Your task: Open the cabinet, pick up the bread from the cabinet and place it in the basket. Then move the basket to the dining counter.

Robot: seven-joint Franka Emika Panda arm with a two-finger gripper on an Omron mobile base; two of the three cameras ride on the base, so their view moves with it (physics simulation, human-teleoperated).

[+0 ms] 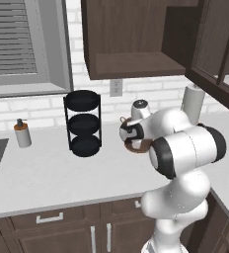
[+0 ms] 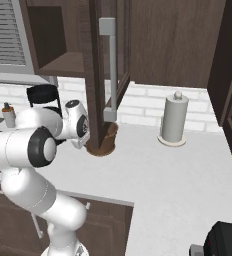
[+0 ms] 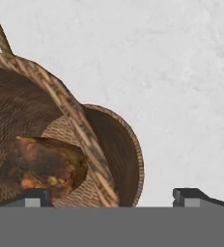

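A: Looking down the hand, the gripper (image 3: pixel 113 195) hangs wide open, holding nothing, straddling the rim of the round brown woven basket (image 3: pixel 61 140). The small golden-brown bread loaf (image 3: pixel 46 166) lies inside.

B: Risk?

A: Closing on that thin, springy weave could tip the light basket or let it slip, I'd judge.

B: Further out?

A: Smooth white speckled counter (image 1: pixel 47 170), then the dark wooden cabinet (image 1: pixel 136 39), door (image 2: pixel 105 75) open, shelf bare.

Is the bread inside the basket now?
Yes. In the hand view the bread lies down inside the basket, with the woven wall all around it.
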